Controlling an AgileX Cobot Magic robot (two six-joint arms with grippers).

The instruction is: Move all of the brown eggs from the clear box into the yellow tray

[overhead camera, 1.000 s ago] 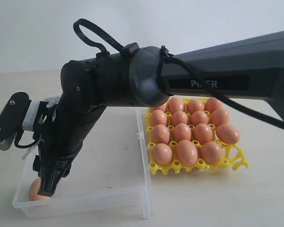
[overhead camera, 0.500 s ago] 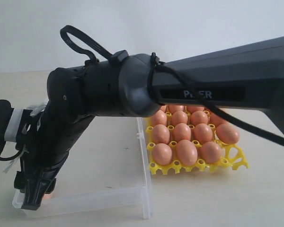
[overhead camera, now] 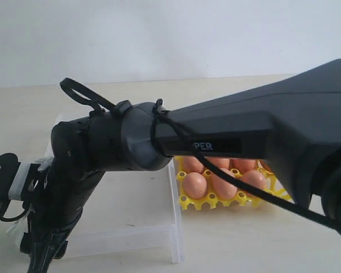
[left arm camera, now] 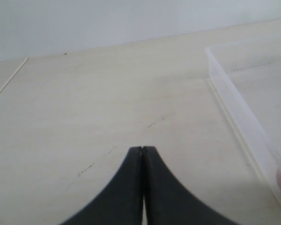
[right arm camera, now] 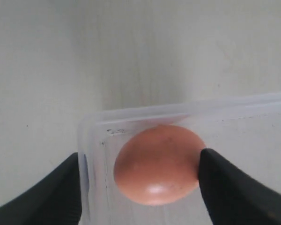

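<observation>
Right arm [overhead camera: 244,133] blocks most of the yellow tray [overhead camera: 184,201], only some brown eggs [overhead camera: 195,185] peeking out below it. Fingers [overhead camera: 45,256] run off the exterior view's bottom edge, and the egg [right arm camera: 155,165] between them hides behind that arm.

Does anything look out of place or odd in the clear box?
One brown egg lies tight in a corner of the clear box; the open right gripper seems to straddle the wall there.
</observation>
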